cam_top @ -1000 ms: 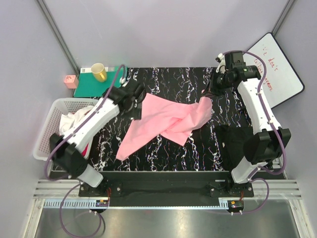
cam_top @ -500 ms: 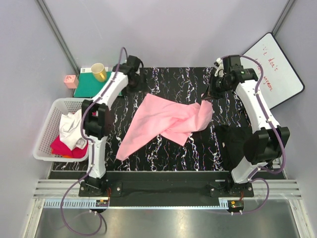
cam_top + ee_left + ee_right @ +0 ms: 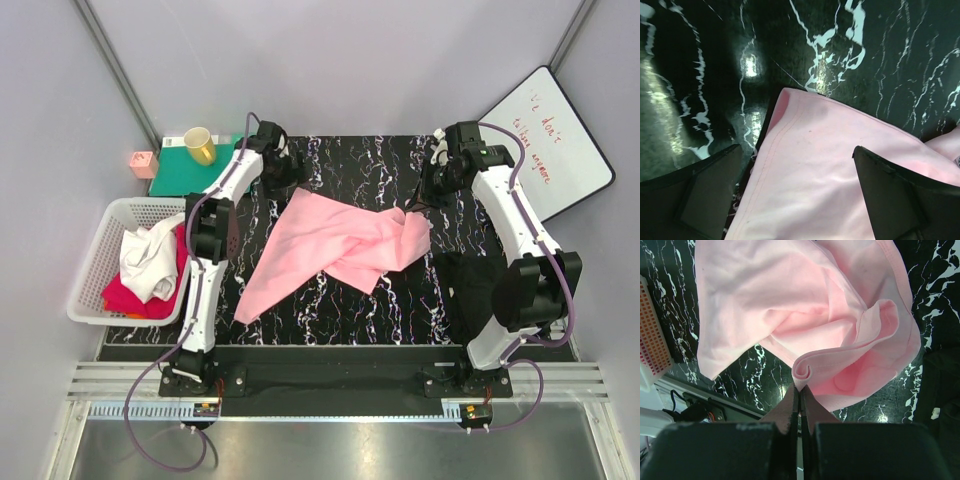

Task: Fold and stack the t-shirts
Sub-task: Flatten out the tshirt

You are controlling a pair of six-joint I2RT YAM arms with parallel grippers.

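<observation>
the left end effector [image 3: 797, 162] is released, its two fingers spread wide above the far left corner of the light pink t-shirt [image 3: 335, 240], gripping nothing; whether the fingers touch the cloth cannot be told. the right end effector [image 3: 799, 402] is clenched on a rolled edge of that same t-shirt, at its far right end, with the cloth pinched between the shut fingers.

the black marbled bench [image 3: 360, 160] carries the light pink t-shirt, which lies spread and rumpled across its middle, running from near left to far right, with folds bunched toward the right arm. the white basket [image 3: 92, 262] sits on the bench's left end; in it the white t-shirt [image 3: 150, 262] lies crumpled on top of the magenta-red t-shirt [image 3: 125, 298]. the green mat [image 3: 175, 175] lies at the far left corner, the yellow cup [image 3: 199, 146] stands on it, and the small pink box [image 3: 142, 163] sits just beside the mat's left edge.
</observation>
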